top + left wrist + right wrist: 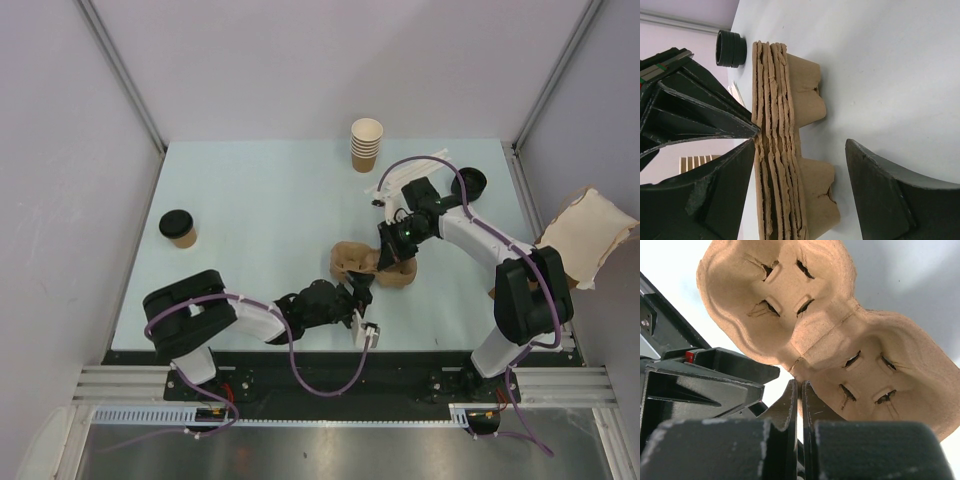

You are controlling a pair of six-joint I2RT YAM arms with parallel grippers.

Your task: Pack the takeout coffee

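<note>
Takeout coffee [178,228] stands upright at the left side of the pale table [260,190], its long axis vertical. A round black plastic lid sits on top, and the tan paper wall tapers down to the base. It is alone there, well apart from both arms. At mid-table is a stack of moulded-pulp trays [777,150], brown, rough and fibrous, with ragged nested rims and rounded cup wells cut by slit crosses. The left fingers [885,195] stand wide open on either side of that stack, one just beside the rims, the other apart from the wells, holding nothing. The right fingers [790,405] are pressed together, tips against the rim at the trays' narrow waist; whether a rim is pinched cannot be told. A stack of lidless paper cups [367,145] stands at the far edge, a stack of black lids [472,182] to its right.
</note>
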